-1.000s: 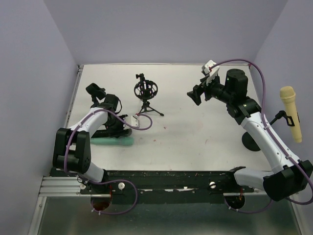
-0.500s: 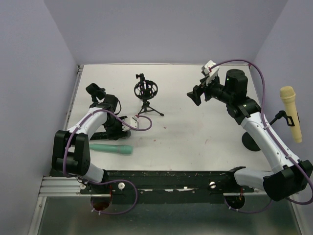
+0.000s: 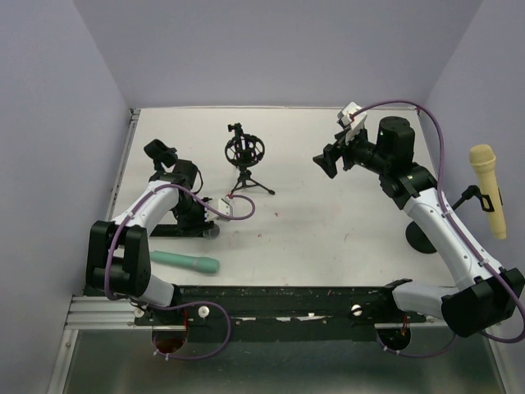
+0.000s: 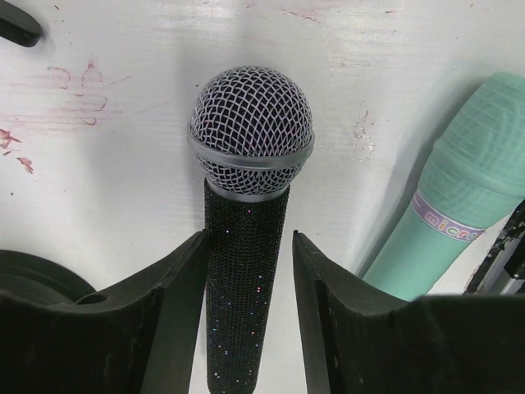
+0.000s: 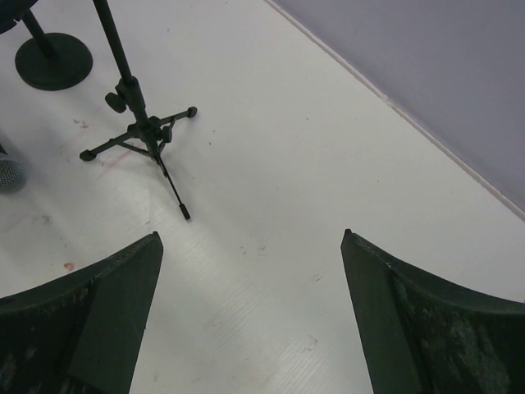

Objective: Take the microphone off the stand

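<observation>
Black fingers (image 4: 176, 295) of the left gripper (image 4: 248, 246) stand narrow along either side of the black microphone (image 4: 248, 197), close against its glittery handle. A thin sliver of light shows on one side, so we cannot tell whether they press it or merely bracket it. The microphone lies low on the table (image 3: 328, 238) near its left edge, off any stand. Its long axis runs in line with the fingers and roughly parallel to the near edge, with the mesh head pointing away from the wrist toward the table's middle.

Just beside the gripper, nearer the near edge, lies a teal microphone (image 4: 459, 205). Toward the far edge the shock-mount stand (image 3: 244, 154) looks empty to us. The right gripper (image 5: 250, 238) hangs wide open with nothing in it over the far right of the table. By the right edge a yellow microphone (image 3: 486, 187) sits clipped on a second stand (image 3: 422, 236).

We see two risks. The handle is round and the fingers lie along it, so a loose hold could let it roll or slide out head first. A sideways shift could also knock the teal microphone toward the near edge.
</observation>
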`<state>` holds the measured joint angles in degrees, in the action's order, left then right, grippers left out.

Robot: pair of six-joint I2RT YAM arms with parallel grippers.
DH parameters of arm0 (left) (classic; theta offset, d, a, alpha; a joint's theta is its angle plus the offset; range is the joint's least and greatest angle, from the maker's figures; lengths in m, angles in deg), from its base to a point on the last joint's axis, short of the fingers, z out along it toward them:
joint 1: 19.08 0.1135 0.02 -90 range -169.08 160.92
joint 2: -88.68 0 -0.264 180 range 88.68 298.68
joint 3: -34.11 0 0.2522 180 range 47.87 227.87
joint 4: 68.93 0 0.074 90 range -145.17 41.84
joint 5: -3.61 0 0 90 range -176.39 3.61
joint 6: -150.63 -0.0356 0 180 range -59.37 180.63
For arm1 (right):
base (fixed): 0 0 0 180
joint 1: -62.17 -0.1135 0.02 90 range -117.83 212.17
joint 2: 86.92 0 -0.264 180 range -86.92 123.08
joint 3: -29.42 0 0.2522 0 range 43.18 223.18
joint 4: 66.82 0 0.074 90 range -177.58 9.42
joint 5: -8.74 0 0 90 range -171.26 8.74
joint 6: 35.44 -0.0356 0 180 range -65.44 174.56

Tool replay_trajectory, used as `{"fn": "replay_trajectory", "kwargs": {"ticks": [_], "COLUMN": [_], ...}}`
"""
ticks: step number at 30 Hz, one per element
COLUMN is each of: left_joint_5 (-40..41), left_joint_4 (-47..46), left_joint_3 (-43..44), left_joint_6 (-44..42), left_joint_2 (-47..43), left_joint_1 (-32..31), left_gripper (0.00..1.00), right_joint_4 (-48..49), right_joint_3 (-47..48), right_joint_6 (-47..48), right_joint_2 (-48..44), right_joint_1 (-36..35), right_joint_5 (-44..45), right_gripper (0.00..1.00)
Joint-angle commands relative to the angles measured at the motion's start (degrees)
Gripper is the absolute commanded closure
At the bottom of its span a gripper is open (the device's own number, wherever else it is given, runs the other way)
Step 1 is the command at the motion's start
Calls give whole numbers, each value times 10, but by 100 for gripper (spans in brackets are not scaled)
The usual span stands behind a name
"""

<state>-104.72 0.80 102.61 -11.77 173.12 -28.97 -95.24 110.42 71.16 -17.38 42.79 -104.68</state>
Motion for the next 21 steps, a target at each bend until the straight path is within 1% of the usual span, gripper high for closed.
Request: {"fn": "replay_trajectory", "kwargs": {"ticks": [1,7,11,13,16,19,21], "left_joint_5": [-32,-29,-44,-72,-131,-173,-193], "left_joint_4": [29,7,-5,-3,-21,-47,-77], "left_joint_3": [12,9,21,28,20,14,12], "left_joint_6": [-3,13,35,36,52,95,138], "left_joint_2": [-3,-3,-8,-21,-63,-97,-116], "left_joint_1": [-5,-5,-6,-5,-7,-10,-9], "left_gripper": [48,48,47,43,39,37,37], "right_joint_4": [7,10,9,9,3,5,10], "right_joint_3": [-11,-14,-12,-10,2,15,20], "right_joint_6": [5,4,4,5,11,7,6], "right_joint_2": [-3,-4,-2,2,13,30,42], "right_joint_1": [5,6,6,6,7,6,6], "right_joint_5": [-10,-11,-14,-17,-29,-46,-74], "right_gripper": [3,3,3,3,3,3,3]}}
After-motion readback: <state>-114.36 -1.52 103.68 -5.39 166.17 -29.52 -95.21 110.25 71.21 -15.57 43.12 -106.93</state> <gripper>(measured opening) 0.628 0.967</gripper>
